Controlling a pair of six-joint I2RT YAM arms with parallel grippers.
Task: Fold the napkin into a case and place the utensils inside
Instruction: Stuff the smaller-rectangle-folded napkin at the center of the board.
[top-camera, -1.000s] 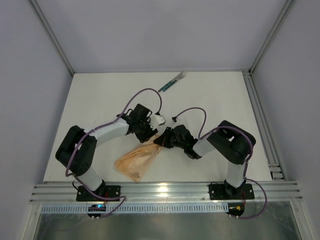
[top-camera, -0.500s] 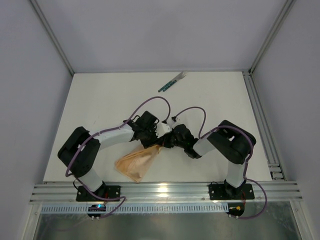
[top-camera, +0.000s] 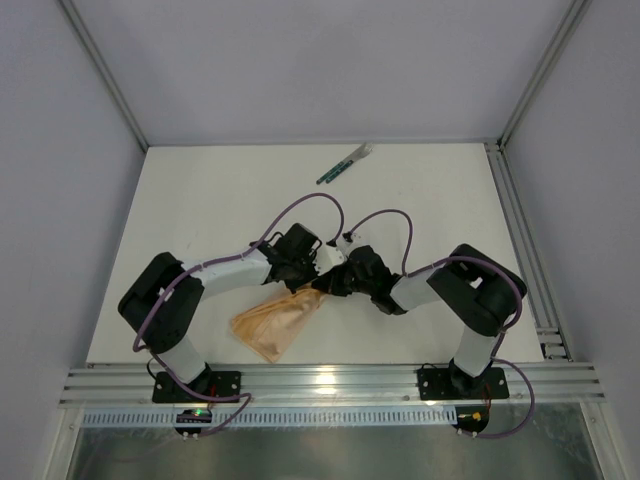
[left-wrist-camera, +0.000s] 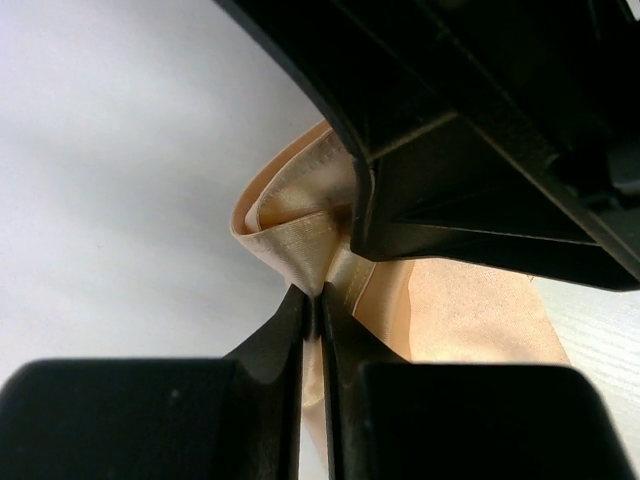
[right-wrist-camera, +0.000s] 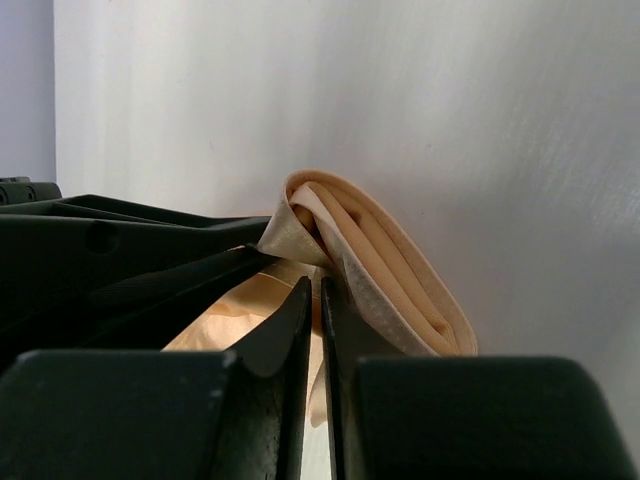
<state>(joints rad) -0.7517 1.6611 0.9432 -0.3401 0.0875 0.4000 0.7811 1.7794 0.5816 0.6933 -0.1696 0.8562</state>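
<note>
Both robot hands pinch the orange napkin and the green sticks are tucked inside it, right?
No. The left gripper and right gripper do pinch the napkin, but the utensils lie on the table near its far edge, as the top external view shows.

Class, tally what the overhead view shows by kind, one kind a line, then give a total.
robot arms: 2, left arm and right arm
napkin: 1
utensils: 1 bundle, pieces too small to count
total: 4

White table: crumpled peach napkin at lower centre of frame, green-handled utensils upper centre, well apart.
</note>
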